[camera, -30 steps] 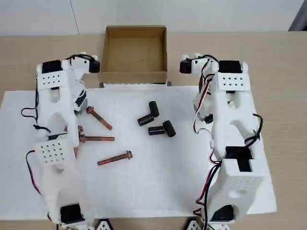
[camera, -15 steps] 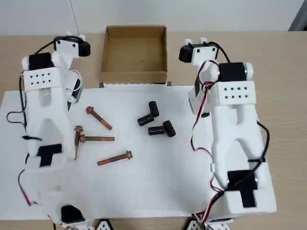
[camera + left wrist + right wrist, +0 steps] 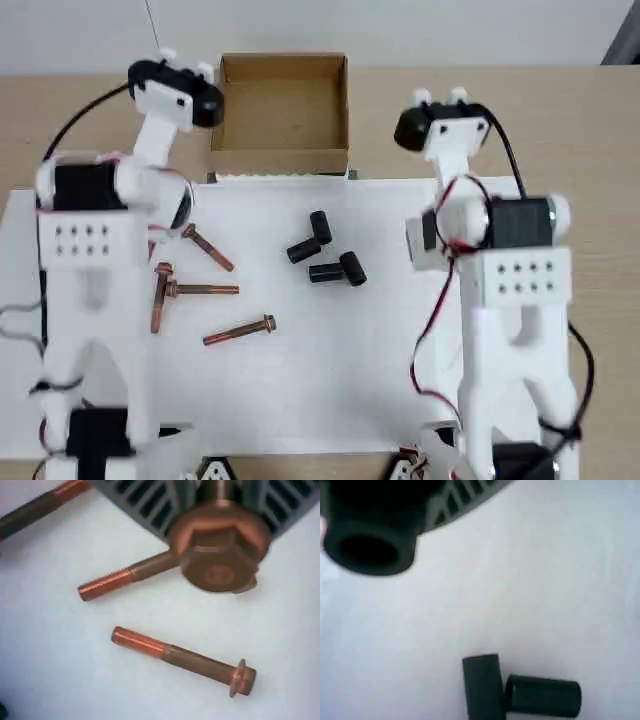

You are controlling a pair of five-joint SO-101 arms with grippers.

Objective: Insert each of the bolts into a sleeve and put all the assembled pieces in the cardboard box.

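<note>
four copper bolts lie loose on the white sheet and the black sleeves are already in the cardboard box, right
No. The high view shows the four black cylindrical sleeves lying on the white sheet, beside the copper-coloured bolts, not in the brown cardboard box. The four bolts do lie loose.

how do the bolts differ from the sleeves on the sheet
The bolts are copper-coloured; the sleeves are black. Each bolt is long and thin with a flanged head, while each sleeve is a short, stubby tube. The bolts lie strewn widely, the sleeves bunched close together. Both kinds lie on their sides on the white sheet, and none is in the box.
</note>
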